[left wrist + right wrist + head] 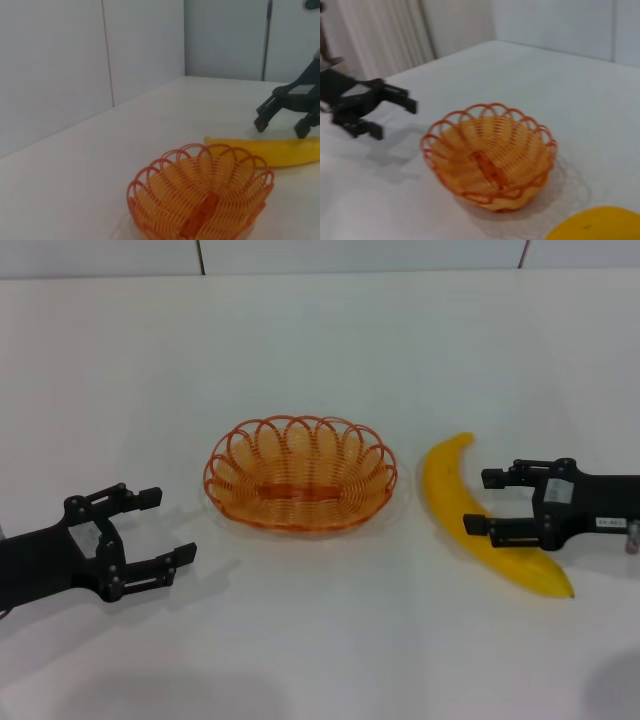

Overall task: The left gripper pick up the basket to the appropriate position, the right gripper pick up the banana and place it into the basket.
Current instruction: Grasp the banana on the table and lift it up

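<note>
orange basket point(300, 475) sitting mid surface point(330, 350), banana point(478, 515) just right of it, right hand point(503, 504) spread wide over the banana's right side, left hand point(160, 527) wide too, off to the basket's left

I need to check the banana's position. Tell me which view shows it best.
The head view: the whole banana shows, with the right hand open over its right side. The left wrist view cuts off one end; the right wrist view catches only a yellow edge.
</note>
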You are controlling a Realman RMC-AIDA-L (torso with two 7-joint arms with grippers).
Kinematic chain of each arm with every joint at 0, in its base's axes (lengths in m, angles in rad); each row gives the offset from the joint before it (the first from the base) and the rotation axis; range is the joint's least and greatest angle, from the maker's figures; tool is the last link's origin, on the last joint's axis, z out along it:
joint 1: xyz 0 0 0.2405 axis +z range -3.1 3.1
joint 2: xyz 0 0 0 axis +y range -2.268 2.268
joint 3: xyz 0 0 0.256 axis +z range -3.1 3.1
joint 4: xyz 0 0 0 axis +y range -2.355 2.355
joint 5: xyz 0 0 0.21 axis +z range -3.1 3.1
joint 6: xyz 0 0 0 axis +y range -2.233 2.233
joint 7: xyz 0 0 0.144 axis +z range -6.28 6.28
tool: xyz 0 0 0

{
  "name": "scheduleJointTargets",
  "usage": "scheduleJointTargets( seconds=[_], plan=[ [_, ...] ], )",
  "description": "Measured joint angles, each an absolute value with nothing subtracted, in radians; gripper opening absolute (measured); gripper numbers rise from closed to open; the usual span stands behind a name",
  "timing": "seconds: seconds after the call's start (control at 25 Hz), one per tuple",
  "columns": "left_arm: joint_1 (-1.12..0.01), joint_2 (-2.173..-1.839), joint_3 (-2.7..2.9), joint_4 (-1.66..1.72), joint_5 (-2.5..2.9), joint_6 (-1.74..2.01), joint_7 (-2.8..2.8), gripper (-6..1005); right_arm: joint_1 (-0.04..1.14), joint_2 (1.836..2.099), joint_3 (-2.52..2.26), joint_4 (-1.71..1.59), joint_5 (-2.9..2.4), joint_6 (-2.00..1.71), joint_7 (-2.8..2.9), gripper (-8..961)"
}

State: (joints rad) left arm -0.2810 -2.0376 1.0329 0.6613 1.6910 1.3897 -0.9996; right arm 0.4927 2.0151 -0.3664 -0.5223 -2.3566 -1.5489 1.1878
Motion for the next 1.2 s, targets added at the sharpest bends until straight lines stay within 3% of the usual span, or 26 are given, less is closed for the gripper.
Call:
scheduleJointTargets(
  seconds=[1.2],
  plan=[
    [-0.265,-2.038,1.029,0.660,1.650,1.439,-0.973,827,0.528,2.022,-0.408,-0.432,-2.359,-1.381,1.355,667]
  ],
)
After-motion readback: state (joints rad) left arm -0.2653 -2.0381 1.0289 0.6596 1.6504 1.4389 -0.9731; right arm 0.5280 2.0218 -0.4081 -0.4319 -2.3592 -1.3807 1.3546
